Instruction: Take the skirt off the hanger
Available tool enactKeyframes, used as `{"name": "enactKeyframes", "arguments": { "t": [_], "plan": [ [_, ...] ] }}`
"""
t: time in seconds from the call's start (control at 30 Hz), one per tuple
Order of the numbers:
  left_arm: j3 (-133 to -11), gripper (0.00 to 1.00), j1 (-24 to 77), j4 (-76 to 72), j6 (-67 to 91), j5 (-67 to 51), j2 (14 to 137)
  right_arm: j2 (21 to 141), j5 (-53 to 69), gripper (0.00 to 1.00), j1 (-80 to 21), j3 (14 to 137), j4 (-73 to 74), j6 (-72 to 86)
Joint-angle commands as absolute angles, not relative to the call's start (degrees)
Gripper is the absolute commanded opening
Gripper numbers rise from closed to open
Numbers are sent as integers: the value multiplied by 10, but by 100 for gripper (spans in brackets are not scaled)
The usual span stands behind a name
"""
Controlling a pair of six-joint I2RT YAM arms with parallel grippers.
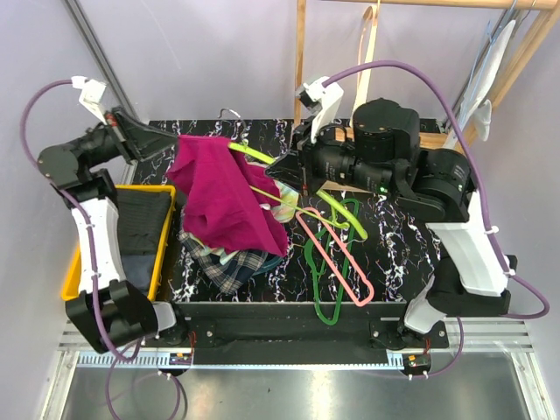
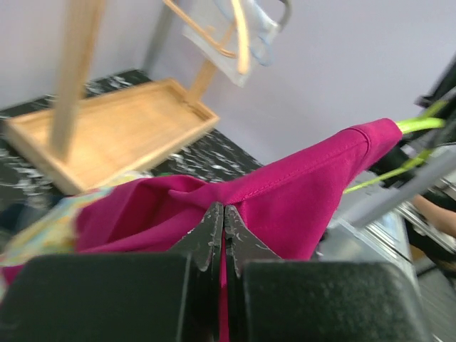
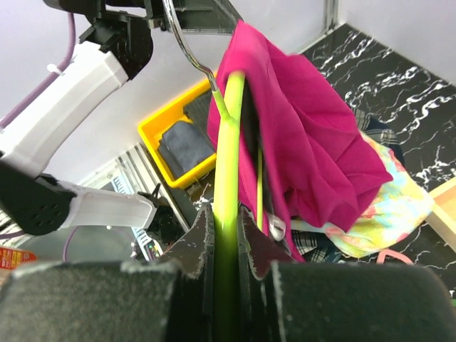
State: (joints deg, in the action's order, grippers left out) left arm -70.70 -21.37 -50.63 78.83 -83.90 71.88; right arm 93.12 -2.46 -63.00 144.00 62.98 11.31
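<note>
A plaid garment (image 1: 229, 264) lies crumpled on the black marbled table, partly under the magenta skirt (image 1: 229, 197); a patch of the plaid garment shows in the right wrist view. The dark green hanger (image 1: 331, 293) lies flat near the table's front edge, apart from the skirt. My left gripper (image 2: 224, 214) is shut on a fold of the magenta skirt (image 2: 299, 192), lifting it at the back left (image 1: 175, 140). My right gripper (image 3: 226, 221) is shut on a lime hanger (image 3: 229, 142) whose far end is inside the magenta skirt (image 3: 299, 128).
A pink hanger (image 1: 337, 254) lies across the green one. A floral garment (image 3: 385, 214) sits in the pile. A yellow bin (image 1: 79, 262) with dark clothes stands at the left. A wooden tray (image 2: 114, 135) and rack posts stand at the back right.
</note>
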Motion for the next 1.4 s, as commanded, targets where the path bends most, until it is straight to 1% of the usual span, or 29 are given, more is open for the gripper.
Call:
{"name": "enactKeyframes", "arguments": {
  "t": [0.0,0.07,0.1,0.2,0.33,0.43,0.47,0.53,0.57,0.6,0.63,0.67,0.73,0.77,0.83,0.93,1.03,1.1,1.17,1.27,1.3,1.33,1.37],
  "plan": [
    [-744,0,-288,-576,791,-879,769,835,-66,0,-630,1420,534,117],
    [-751,0,-308,-640,839,-884,794,808,-79,0,-629,1375,533,127],
    [-751,0,-311,-741,919,-886,803,782,-83,0,-629,1359,533,131],
    [-755,0,-306,-953,1098,-888,836,736,-100,0,-629,1296,546,149],
    [-724,0,-275,-954,1081,-889,815,685,-146,0,-629,1217,581,175],
    [-719,0,-232,-954,1075,-886,791,629,-186,0,-628,1118,589,215],
    [-722,0,-209,-954,1072,-882,788,615,-205,0,-629,1057,587,226],
    [-739,0,-185,-952,1071,-869,793,580,-227,0,-629,990,588,268],
    [-748,0,-165,-950,1073,-864,797,570,-239,0,-628,924,585,285],
    [-758,0,-157,-946,1077,-854,802,553,-243,0,-629,890,574,305],
    [-776,0,-149,-942,1078,-851,814,545,-246,0,-629,859,567,345],
    [-783,0,-135,-930,1075,-849,818,537,-260,0,-629,800,561,372],
    [-790,0,-120,-911,1059,-848,834,512,-268,0,-630,741,526,434],
    [-788,0,-102,-911,1056,-852,839,503,-296,0,-629,694,520,459],
    [-765,0,-88,-902,1052,-855,854,477,-357,0,-629,658,518,530],
    [-724,0,-77,-901,1038,-859,861,435,-424,0,-628,599,500,571],
    [-694,0,-79,-913,1019,-882,867,412,-475,0,-628,587,508,600],
    [-684,0,-82,-954,1023,-922,881,402,-495,0,-628,584,535,627],
    [-679,0,-102,-954,996,-936,888,387,-511,0,-628,574,545,656],
    [-721,0,-130,-954,974,-961,907,364,-525,0,-628,550,541,701],
    [-734,1,-133,-954,969,-965,915,362,-526,0,-628,543,536,716],
    [-740,14,-140,-954,966,-965,918,359,-525,0,-628,532,531,722],
    [-747,36,-141,-954,962,-966,921,363,-521,1,-628,527,521,727]
  ]
}}
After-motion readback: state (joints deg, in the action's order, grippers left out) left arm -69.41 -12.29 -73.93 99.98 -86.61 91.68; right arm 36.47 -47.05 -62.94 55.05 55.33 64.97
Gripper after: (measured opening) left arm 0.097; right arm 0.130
